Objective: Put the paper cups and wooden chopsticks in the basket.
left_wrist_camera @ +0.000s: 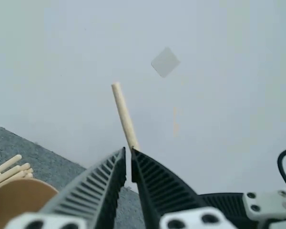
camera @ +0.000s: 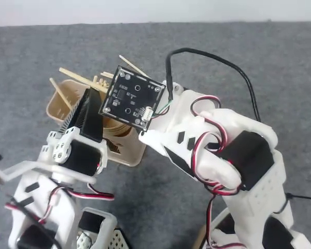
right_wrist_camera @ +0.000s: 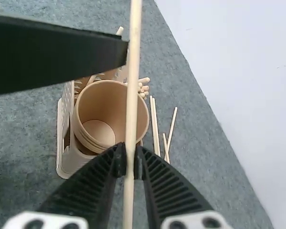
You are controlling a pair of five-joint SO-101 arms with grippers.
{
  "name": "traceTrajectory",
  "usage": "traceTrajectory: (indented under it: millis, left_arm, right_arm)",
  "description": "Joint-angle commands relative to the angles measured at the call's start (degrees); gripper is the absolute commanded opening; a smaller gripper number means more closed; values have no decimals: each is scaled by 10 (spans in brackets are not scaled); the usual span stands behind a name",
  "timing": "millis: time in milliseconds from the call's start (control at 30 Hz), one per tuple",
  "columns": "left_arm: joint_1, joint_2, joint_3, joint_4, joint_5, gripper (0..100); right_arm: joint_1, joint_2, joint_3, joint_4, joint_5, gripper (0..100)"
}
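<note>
right gripper (right_wrist_camera: pixel 128 160) is clamped on a chopstick (right_wrist_camera: pixel 132 71) over the basket (camera: pixel 56 110) at the high view's upper left, cups (right_wrist_camera: pixel 102 126) already inside, while left gripper (left_wrist_camera: pixel 128 160) pinches the same chopstick (left_wrist_camera: pixel 124 112); the dropping step seems at hand, calling for lowering and letting go.

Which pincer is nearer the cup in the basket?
Right, likely: the right pincer points down over the cup; the left pincer is off to its side, tilted up away.

Paper cups (right_wrist_camera: pixel 97 131) nested in beige basket (right_wrist_camera: pixel 63 143); chopsticks (right_wrist_camera: pixel 155 126) lying beside; one chopstick (right_wrist_camera: pixel 133 57) held above.
</note>
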Motion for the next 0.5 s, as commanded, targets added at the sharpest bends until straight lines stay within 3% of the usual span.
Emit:
traceTrajectory:
  millis: [0, 467]
  left_arm:
    - [4, -2, -5, -13, -4, 16]
    - [4, -2, -17, -9, -4, 16]
  right_arm:
    - [-3, -5, -9, -2, 7, 7]
    - [-4, -9, -9, -4, 8, 7]
